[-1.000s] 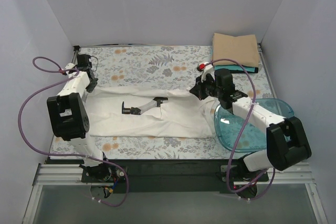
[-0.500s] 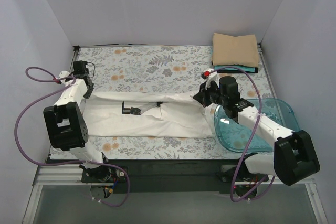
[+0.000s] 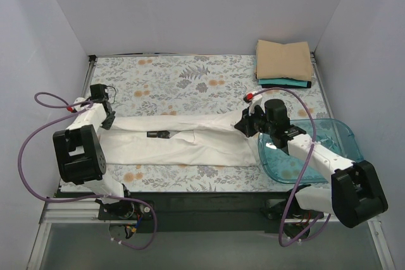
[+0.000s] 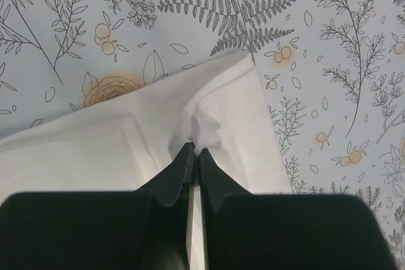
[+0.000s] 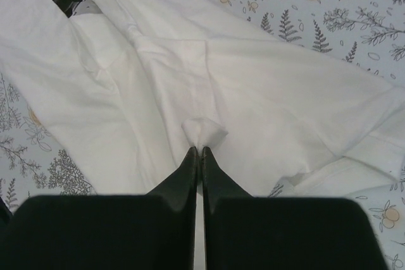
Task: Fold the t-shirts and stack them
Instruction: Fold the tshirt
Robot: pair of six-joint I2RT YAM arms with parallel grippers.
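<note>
left end effector (image 4: 193,150) clamps off-white t-shirt (image 3: 209,147), left end | right end effector (image 5: 198,150) clamps right end

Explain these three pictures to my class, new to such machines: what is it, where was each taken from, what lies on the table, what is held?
It is a robot: a left arm and a right arm bolted at the table's near edge. The wide picture looks down from above and behind; the two close-ups come from wrist cameras. On the floral table cover lie an off-white t-shirt partly folded, a stack of folded shirts at the far right corner, and a clear blue tub by the right arm. The left hand and the right hand are each shut, pinching that t-shirt.
</note>
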